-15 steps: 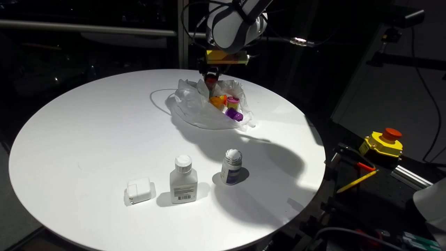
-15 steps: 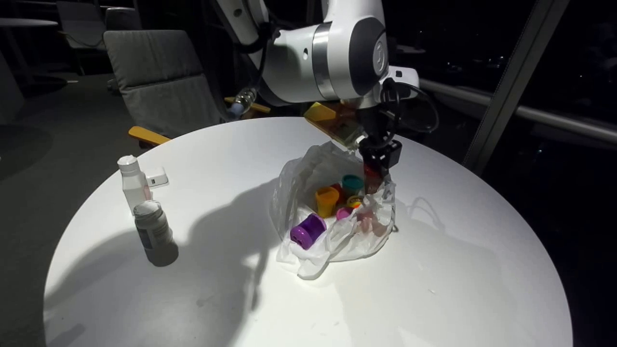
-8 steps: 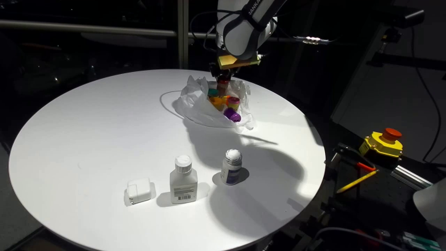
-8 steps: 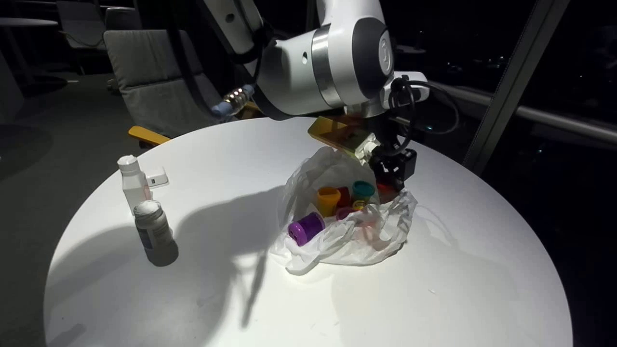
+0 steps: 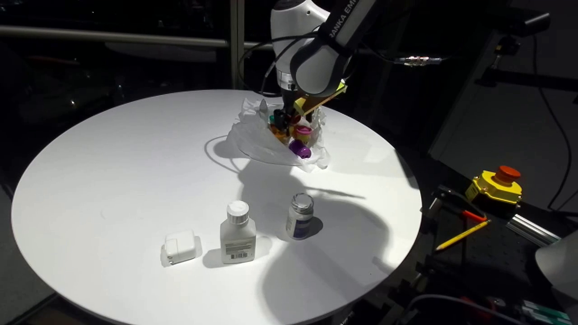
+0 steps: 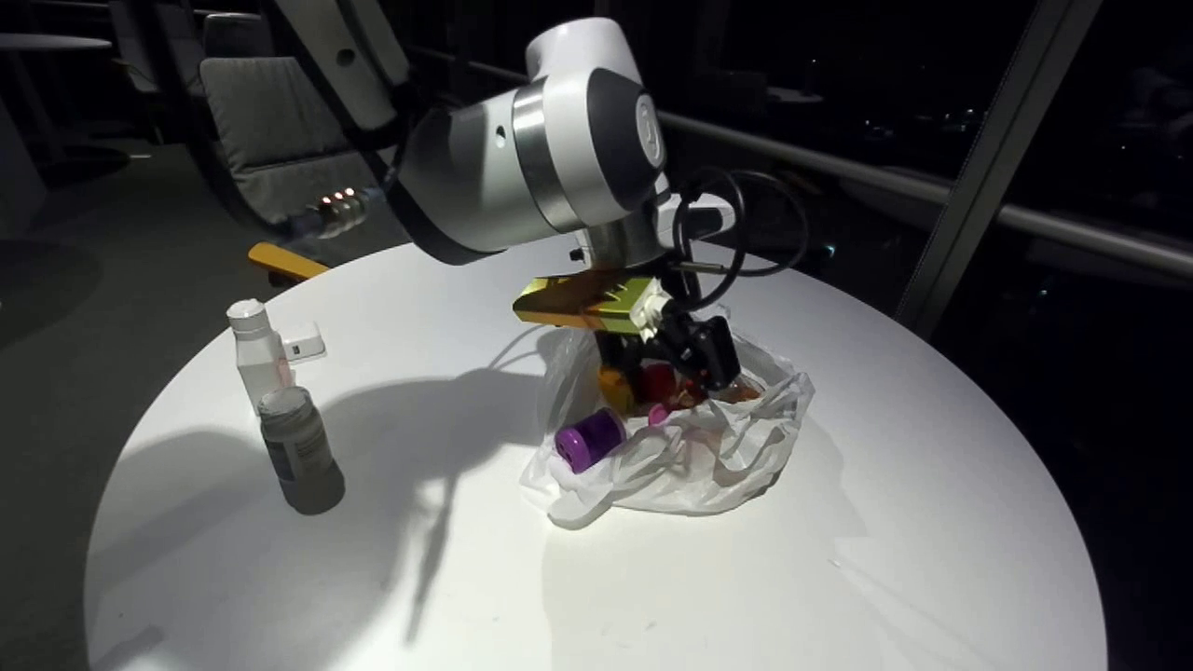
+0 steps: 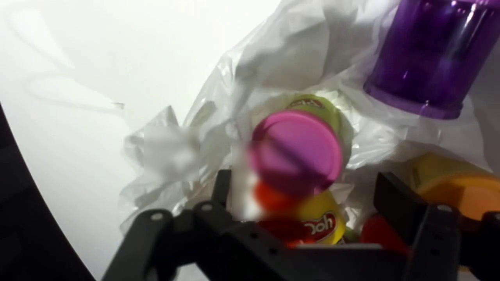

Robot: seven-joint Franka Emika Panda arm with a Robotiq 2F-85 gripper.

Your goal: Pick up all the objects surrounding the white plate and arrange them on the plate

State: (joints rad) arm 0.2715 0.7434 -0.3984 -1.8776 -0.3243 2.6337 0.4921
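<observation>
The white plate (image 5: 259, 146) looks like a crumpled translucent plastic bag holding several tubs. A purple tub (image 6: 590, 440) lies at its near edge in an exterior view, beside an orange one (image 6: 614, 390). In the wrist view, a pink lid (image 7: 302, 146) tops one tub, and a yellow tub (image 7: 326, 220) and a red piece (image 7: 379, 232) lie below it. My gripper (image 7: 304, 175) stands open low over these tubs, its fingers apart, gripping nothing. Two white bottles (image 5: 238, 241) (image 5: 300, 219) and a white block (image 5: 179, 247) stand on the tabletop away from the plate.
The round white tabletop (image 5: 113, 158) ends close behind the plate. A yellow box (image 6: 587, 303) rides on my wrist, and loose cables loop from the arm. A yellow stop-button box (image 5: 494, 187) and a pencil (image 5: 463, 234) lie on a dark bench beside the table.
My gripper has let go of a dark red cup and spread its fingers. The arm has tilted and come lower over the tubs. The plate has shifted slightly; the bottles and block are unmoved.
</observation>
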